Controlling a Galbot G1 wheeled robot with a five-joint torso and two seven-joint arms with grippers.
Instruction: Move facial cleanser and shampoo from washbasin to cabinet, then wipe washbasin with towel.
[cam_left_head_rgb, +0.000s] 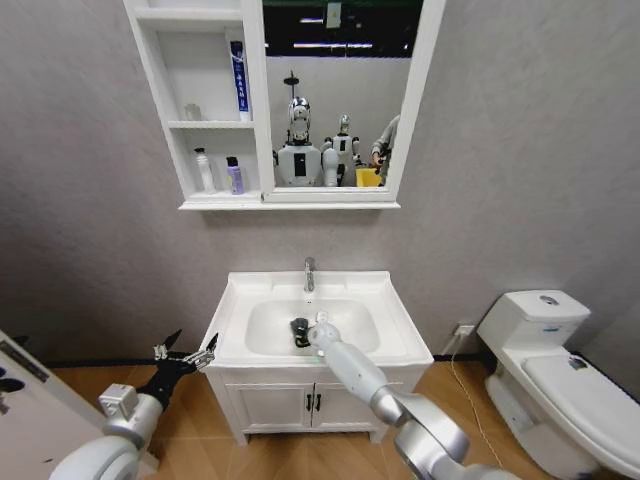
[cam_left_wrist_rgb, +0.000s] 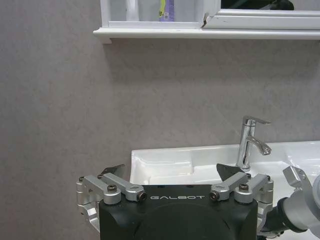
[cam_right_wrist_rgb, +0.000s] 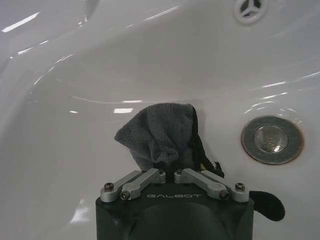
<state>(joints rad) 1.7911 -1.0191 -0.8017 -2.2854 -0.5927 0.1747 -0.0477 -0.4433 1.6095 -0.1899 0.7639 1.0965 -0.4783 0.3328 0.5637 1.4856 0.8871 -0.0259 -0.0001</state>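
Note:
The washbasin sits in the middle, its tap at the back. My right gripper reaches down into the bowl and is shut on the towel, a dark grey bunched cloth pressed on the bowl's floor beside the drain. Off the basin's left corner, my left gripper hangs open and holds nothing. On the cabinet's lowest shelf stand a white bottle and a purple bottle. I cannot tell which is the facial cleanser and which the shampoo.
A blue tube stands on the cabinet's middle shelf, next to the mirror. A white toilet is at the right. The two-door vanity carries the basin. A white unit stands at the lower left.

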